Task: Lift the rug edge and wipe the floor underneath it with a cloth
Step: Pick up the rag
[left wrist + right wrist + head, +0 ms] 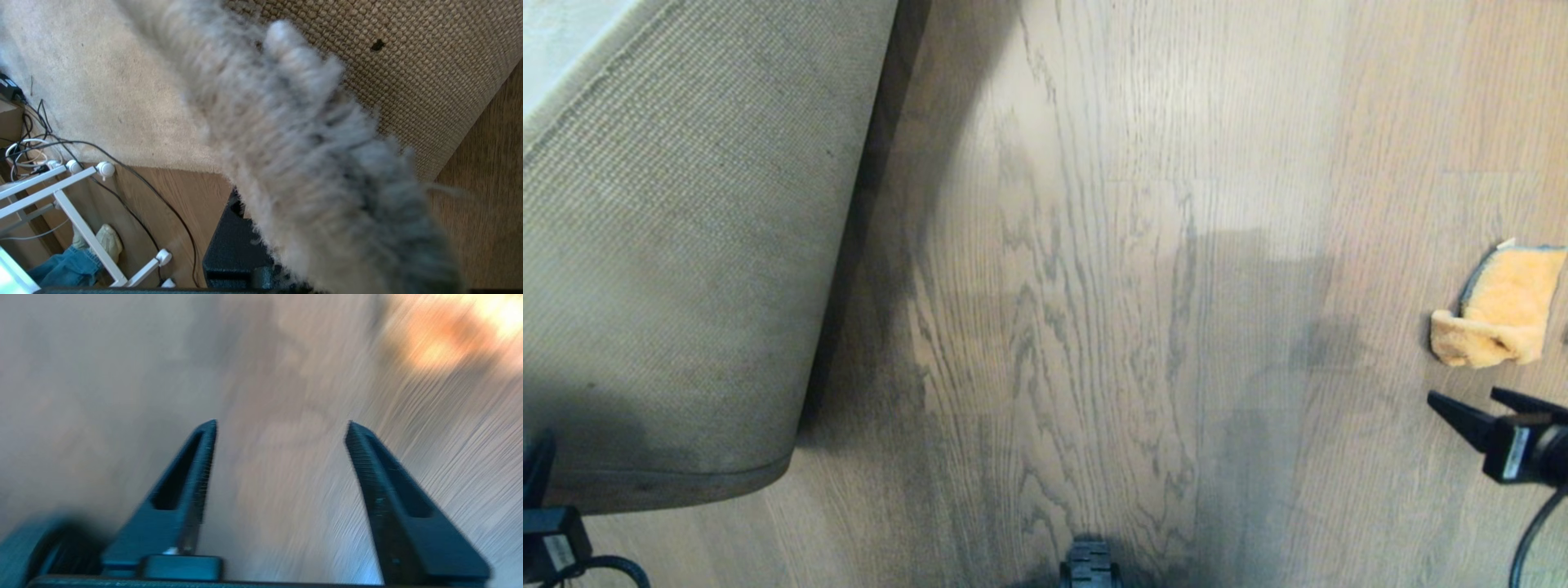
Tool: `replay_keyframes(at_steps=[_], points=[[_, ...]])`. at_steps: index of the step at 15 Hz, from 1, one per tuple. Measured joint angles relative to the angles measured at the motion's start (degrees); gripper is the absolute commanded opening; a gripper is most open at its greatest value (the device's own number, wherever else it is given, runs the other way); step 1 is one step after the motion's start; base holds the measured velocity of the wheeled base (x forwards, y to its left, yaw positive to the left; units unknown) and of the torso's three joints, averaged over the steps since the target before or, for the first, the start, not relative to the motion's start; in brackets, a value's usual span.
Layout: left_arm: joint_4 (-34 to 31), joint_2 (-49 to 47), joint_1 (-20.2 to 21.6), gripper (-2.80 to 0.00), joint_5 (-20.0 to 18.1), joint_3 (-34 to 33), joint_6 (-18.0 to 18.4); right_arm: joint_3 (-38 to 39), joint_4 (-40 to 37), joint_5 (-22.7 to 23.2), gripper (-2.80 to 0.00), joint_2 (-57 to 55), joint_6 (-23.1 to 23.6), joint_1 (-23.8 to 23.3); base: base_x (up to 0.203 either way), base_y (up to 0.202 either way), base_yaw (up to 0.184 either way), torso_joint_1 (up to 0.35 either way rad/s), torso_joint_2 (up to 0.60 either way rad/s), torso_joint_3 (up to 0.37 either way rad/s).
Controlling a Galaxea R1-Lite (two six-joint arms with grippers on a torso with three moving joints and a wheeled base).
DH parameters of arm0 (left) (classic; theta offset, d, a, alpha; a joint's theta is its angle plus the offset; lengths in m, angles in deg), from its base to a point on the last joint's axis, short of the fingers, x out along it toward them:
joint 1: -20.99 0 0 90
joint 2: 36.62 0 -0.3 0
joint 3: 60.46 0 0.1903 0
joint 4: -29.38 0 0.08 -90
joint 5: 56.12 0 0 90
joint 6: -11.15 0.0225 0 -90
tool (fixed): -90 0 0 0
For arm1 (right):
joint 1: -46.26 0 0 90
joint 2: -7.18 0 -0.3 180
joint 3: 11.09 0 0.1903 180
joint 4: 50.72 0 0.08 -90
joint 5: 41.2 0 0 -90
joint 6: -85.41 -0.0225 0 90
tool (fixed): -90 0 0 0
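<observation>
We hold the rug edge [792,457] pinched in our left gripper [261,261], backing up, to bare the floor [1094,286] beside it, while our right gripper [1474,404], jaws spread and empty, hovers near the cloth [1499,306] lying on that floor, well apart from the rug.

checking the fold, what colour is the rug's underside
Beige-tan woven backing, clearest in the left wrist view.

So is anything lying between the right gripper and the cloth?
Nothing visible. The right gripper is open just short of the cloth, with only bare floor between them. The rug edge is lifted far to the left.
</observation>
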Motion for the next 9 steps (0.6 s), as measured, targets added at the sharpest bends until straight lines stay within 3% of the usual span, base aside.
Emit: replay_keyframes(at_steps=[4, 9], points=[[-1.07, -0.35, -0.35, -2.80, 0.18, -0.04, -0.75, -7.46, 5.21, 0.00, 0.00, -10.24, 5.38, -9.41, 0.000, 0.000, 0.000, 0.000, 0.00, 0.000], [-1.50, -0.41, -0.17, -2.80, 0.36, -0.04, -0.79, -8.21, 5.45, -0.01, 0.00, -12.07, 6.00, -13.84, 0.000, 0.000, 0.000, 0.000, 0.00, 0.000]])
